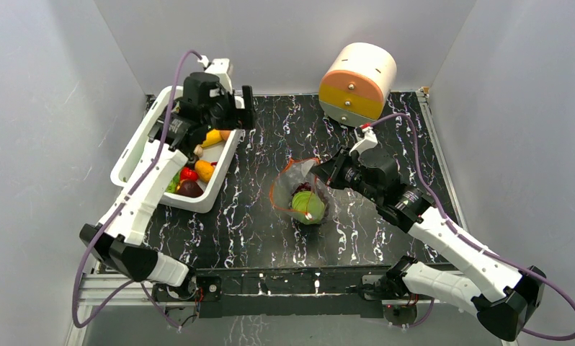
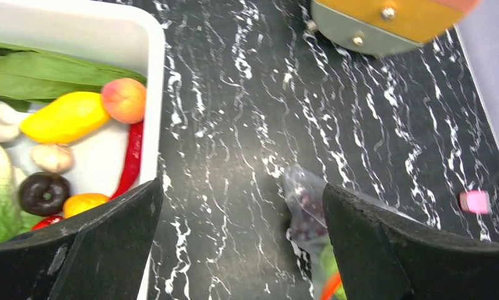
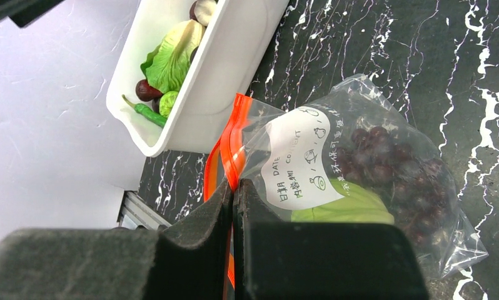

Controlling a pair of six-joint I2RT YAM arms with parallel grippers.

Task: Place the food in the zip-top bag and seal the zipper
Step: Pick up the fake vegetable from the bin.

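1. Here, the zip-top bag (image 1: 304,198) lies near the middle of the tabletop (image 1: 270,238), with the grape bunch (image 3: 391,156) and the green cabbage (image 3: 347,209) inside it.
2. The right pincer (image 3: 234,187) is pinched narrow on the zipper (image 3: 233,140) at the bag's mouth, which stands open toward the left edge.
3. The left pincer (image 2: 242,187) hangs wide and empty above the right wall of the white bin (image 2: 154,94), which sits toward the far-left corner.
4. In the bin lie the yellow oval fruit (image 2: 65,117), the peach piece (image 2: 123,100) and the dark round fruit (image 2: 44,192), all outside the bag.
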